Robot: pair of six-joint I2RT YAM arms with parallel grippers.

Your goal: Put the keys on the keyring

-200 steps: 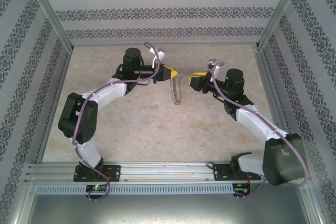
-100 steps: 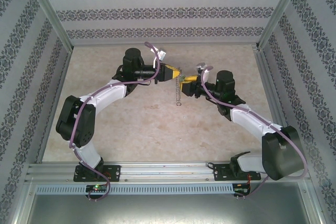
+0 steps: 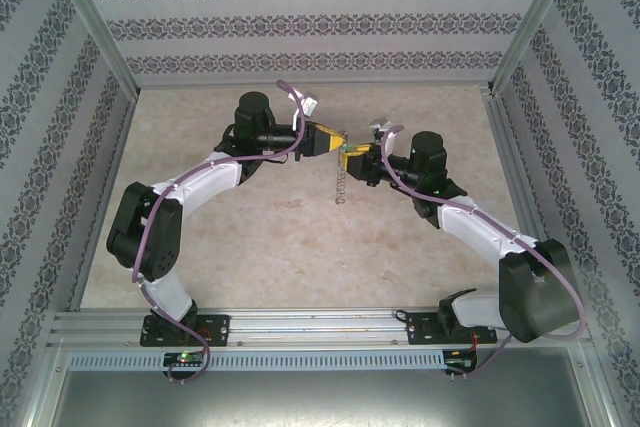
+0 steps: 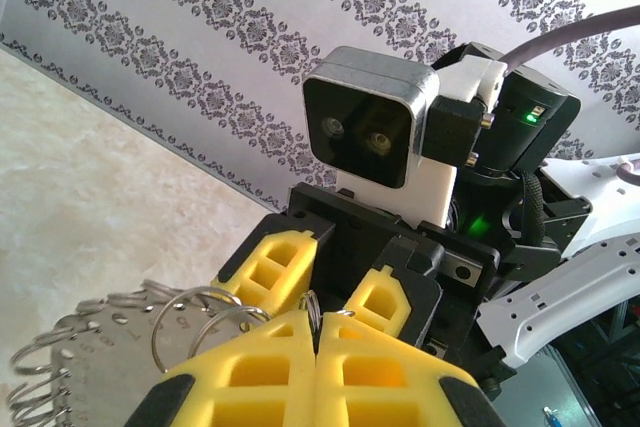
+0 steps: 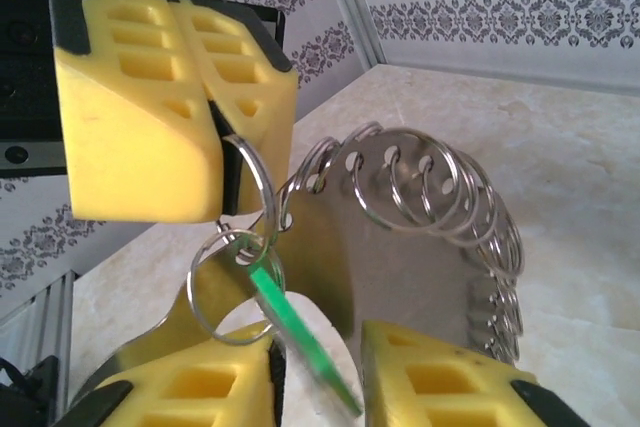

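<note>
From above we see the left pincer (image 3: 333,138) and right pincer (image 3: 349,153) tip to tip at upper centre, with the keyring (image 3: 340,179) dangling just below them over the surface (image 3: 260,237). The left wrist view makes the grip plain: the left pincer is pressed together on one loop of the keyring. The right wrist view brings the green key (image 5: 295,332) — low in frame, between the right pincer's parted pads.

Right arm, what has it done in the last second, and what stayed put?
The right gripper swung left to meet the left gripper, its fingers now straddling the green key. The left gripper stayed shut on the keyring.
</note>
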